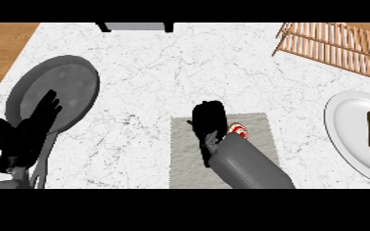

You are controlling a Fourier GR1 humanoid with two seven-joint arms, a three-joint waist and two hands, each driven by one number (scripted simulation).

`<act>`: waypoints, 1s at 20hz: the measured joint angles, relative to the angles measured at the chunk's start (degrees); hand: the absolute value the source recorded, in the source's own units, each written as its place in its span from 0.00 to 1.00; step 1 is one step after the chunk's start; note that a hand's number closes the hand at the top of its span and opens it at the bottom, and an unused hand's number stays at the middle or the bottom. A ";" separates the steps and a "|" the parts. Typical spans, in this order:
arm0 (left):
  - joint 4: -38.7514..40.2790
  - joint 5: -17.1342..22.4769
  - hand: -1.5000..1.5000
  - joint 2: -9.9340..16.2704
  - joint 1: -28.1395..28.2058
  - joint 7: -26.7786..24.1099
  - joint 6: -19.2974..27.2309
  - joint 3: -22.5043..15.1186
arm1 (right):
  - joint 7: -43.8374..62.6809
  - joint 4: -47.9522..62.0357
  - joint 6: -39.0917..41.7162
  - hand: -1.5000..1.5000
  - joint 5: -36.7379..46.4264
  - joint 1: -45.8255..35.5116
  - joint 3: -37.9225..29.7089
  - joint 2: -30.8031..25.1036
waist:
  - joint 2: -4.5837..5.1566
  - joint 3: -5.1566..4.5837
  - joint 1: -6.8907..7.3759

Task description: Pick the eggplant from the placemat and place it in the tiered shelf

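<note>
White marble surface [166, 73] spreads under me, with a grey placemat [184, 161] lying at its near middle. My right hand [208, 120] sits low over that placemat, black fingers [211, 108] bunched and pointing downward; whether they pinch anything I cannot tell. Just beside my wrist a small red-and-pale thing [239, 130] peeks out on the mat, mostly covered by my forearm, so I cannot name it as the eggplant. The wooden tiered shelf [329, 46] stands well apart at the far right corner, and a white plate [347, 127] lies at the right edge, to the right of the mat. My left hand [33, 127] rests at the left edge, fingers straight, over a grey frying pan [69, 85].
</note>
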 measured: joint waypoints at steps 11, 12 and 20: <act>-2.09 -0.71 0.50 -0.56 2.41 0.81 -0.19 1.54 | -12.47 -9.78 -11.93 1.00 -0.73 2.35 -14.28 -14.77 | 0.78 0.27 -1.75; -2.33 -0.76 0.50 -0.59 2.39 0.99 -0.02 1.57 | -14.85 -10.36 -13.76 1.00 -1.86 2.98 -16.89 -17.13 | 0.81 0.28 -1.86; -3.48 -1.06 0.50 -0.94 2.70 1.37 -0.48 1.64 | -25.82 -16.33 -18.30 1.00 -11.42 6.51 -33.96 -28.27 | 0.83 0.20 -1.26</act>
